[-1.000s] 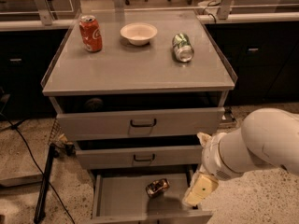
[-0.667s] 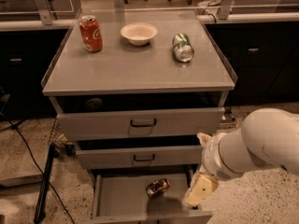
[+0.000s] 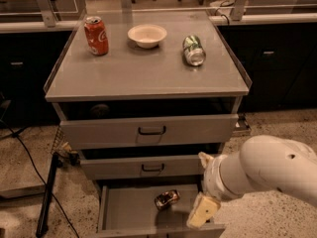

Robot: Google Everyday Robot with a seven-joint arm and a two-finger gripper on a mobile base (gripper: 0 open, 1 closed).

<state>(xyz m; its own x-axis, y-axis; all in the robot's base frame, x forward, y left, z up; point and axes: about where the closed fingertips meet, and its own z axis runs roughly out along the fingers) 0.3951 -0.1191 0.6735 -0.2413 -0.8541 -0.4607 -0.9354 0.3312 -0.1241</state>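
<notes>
My gripper (image 3: pixel 203 210) hangs low at the right front of a grey drawer cabinet (image 3: pixel 148 78), at the end of a thick white arm (image 3: pixel 267 175). It sits over the right front corner of the open bottom drawer (image 3: pixel 126 213). A small dark, shiny can (image 3: pixel 166 199) lies in that drawer, just left of the gripper and apart from it. The gripper holds nothing that I can see. On the cabinet top stand a red soda can (image 3: pixel 95 35), upright at the back left, and a white bowl (image 3: pixel 147 35) in the middle. A green can (image 3: pixel 194 50) lies on its side at the right.
The top drawer (image 3: pixel 148 131) and middle drawer (image 3: pixel 143 167) are partly pulled out, each with a dark handle. A black cable and a dark stand leg (image 3: pixel 47 197) run across the speckled floor on the left. Dark counters and chair legs stand behind the cabinet.
</notes>
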